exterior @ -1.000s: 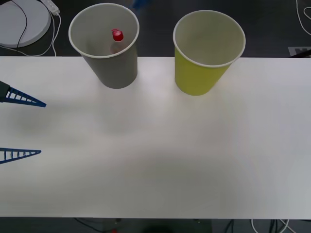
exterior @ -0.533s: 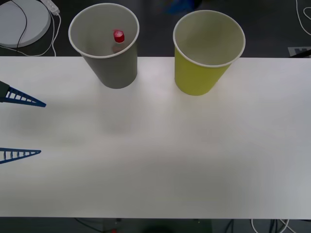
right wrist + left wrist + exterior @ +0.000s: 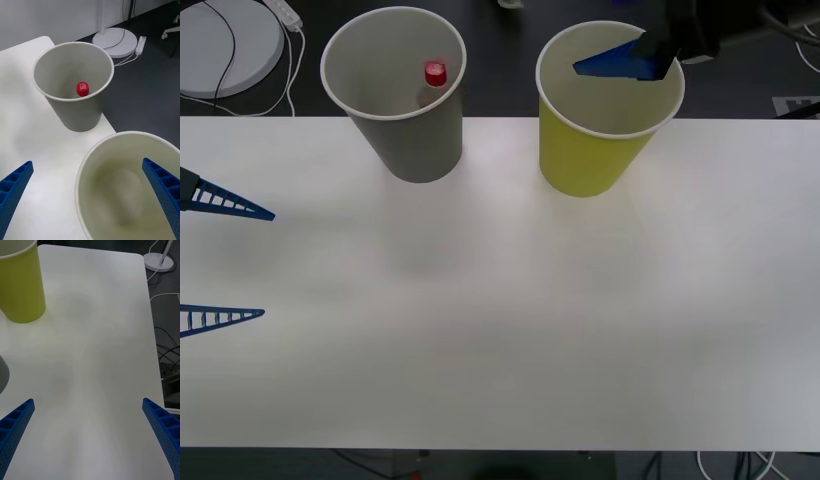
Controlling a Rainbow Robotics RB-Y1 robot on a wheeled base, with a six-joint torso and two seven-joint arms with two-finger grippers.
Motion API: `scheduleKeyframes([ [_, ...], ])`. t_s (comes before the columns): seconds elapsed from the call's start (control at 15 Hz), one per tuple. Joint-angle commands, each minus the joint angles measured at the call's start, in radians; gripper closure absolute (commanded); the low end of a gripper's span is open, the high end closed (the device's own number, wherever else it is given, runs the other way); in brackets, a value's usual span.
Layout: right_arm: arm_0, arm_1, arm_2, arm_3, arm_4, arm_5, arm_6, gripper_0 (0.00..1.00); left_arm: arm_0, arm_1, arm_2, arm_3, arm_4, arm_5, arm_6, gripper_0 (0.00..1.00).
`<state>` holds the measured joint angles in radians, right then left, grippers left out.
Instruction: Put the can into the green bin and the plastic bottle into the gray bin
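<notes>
A: Where does everything sit?

B: The plastic bottle [image 3: 433,82] stands inside the gray bin [image 3: 412,140], red cap up. The right gripper [image 3: 90,195] hangs over the mouth of the green bin [image 3: 590,160], jaws wide apart and holding nothing; the bottom of the bin is too blurred to tell whether anything lies there.

A: And the risk?

B: The bin looks light. If a finger catches the rolled rim on the way out, it could tip. The left gripper [image 3: 225,262] waits open at the table's [image 3: 510,330] left edge.
</notes>
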<state>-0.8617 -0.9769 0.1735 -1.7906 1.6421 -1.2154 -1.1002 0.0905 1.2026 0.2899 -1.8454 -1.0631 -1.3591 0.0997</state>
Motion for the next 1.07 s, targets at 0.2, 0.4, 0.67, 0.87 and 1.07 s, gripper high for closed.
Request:
scheduleKeyframes([
  [0.2,0.243,-0.023,-0.150,-0.095,-0.166,-0.001,0.246,0.00,0.000,0.000,0.000,0.000,0.000,0.000,0.000,0.00],
  [0.4,0.388,-0.032,-0.227,-0.151,-0.235,-0.001,0.395,0.00,0.000,0.000,0.000,0.000,0.000,0.000,0.000,0.00],
  [0.67,0.561,-0.042,-0.308,-0.202,-0.320,-0.001,0.550,0.00,0.000,0.000,0.000,0.000,0.000,0.000,0.000,0.00],
  [0.87,0.667,-0.068,-0.345,-0.211,-0.397,-0.003,0.668,0.00,0.000,0.000,0.000,0.000,0.000,0.000,0.000,0.00],
  [1.07,0.763,-0.071,-0.404,-0.228,-0.429,-0.044,0.721,0.00,0.000,0.000,0.000,0.000,0.000,0.000,0.000,0.00],
])
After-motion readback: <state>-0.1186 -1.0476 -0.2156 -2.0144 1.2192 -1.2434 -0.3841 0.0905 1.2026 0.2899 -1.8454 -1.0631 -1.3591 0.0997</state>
